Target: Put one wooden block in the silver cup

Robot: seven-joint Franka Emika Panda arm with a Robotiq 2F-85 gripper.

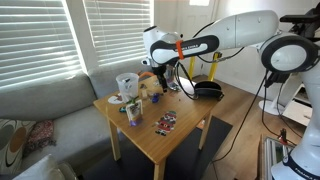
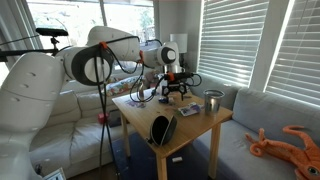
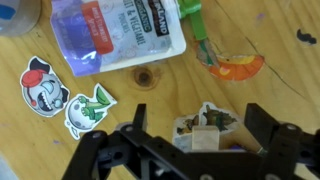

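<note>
claw (image 3: 197, 128) jaws wide apart, wooden block (image 3: 207, 141) between

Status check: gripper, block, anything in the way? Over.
Gripper open, low over table. Wooden block between fingers, not gripped. Food pouch nearby, clear of fingers. Silver cup on the table.

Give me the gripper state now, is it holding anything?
Gripper: open, holding nothing. In the wrist view, what looks like a small wooden block lies between its spread jaws, not clamped.
</note>
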